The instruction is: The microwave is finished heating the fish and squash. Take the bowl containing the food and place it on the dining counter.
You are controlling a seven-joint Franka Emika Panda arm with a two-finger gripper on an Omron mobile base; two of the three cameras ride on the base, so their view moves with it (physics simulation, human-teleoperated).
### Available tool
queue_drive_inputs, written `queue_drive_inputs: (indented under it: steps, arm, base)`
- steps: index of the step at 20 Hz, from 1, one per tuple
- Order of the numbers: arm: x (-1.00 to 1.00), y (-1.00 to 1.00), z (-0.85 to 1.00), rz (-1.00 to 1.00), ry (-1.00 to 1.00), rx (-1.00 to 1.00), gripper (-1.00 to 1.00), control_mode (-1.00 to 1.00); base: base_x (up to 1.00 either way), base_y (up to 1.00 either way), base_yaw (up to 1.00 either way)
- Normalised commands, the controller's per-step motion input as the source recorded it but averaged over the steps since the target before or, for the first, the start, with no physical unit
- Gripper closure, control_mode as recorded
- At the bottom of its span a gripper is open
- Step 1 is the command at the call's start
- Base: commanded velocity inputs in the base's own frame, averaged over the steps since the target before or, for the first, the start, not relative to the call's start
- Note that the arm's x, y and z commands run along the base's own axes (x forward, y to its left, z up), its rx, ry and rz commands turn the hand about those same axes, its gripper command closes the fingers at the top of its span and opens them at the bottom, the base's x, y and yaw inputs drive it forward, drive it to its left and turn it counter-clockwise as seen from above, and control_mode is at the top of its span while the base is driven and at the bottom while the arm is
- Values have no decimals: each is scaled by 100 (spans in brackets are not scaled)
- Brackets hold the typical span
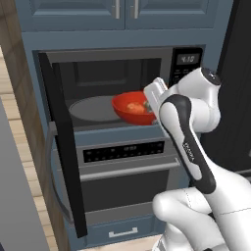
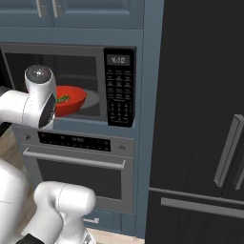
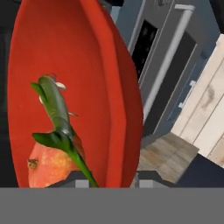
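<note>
The microwave (image 1: 188, 59) stands with its door (image 1: 61, 142) swung wide open to the left. The glossy red bowl (image 1: 132, 109) hangs at the front right of the cavity, over the edge of the grey turntable (image 1: 88, 109). My gripper (image 1: 156, 98) is shut on the bowl's right rim. In the hand view the rim (image 3: 124, 113) runs down between the gripper (image 3: 111, 183) tips. The food lies inside the bowl: an orange lump (image 3: 50, 166) and a green piece (image 3: 54, 109). From the right base view the bowl (image 2: 71, 99) shows behind my arm. The dining counter is out of view.
An oven (image 1: 127, 171) with a horizontal bar handle sits right under the microwave. A tall dark fridge (image 2: 205, 119) stands to the right. Blue cabinets (image 1: 122, 10) hang above. The open door blocks the left side, and a wooden wall panel (image 1: 19, 98) lies beyond it.
</note>
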Motion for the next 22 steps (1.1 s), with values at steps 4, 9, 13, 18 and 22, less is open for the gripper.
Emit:
queue_drive_inputs:
  steps: [4, 9, 13, 18, 22]
  arm:
    - [-100, -23, 7, 6, 5, 0, 100, -100]
    - [-26, 0, 0, 0, -9, 0, 100, -100]
    - [0, 0, 0, 0, 0, 0, 100, -100]
    - [-17, 0, 0, 0, 0, 0, 100, -100]
    - [-65, -11, 0, 0, -4, 0, 100, -100]
  base:
    - [0, 0, 0]
    - [0, 0, 0]
    - [0, 0, 0]
    - [0, 0, 0]
    - [0, 0, 0]
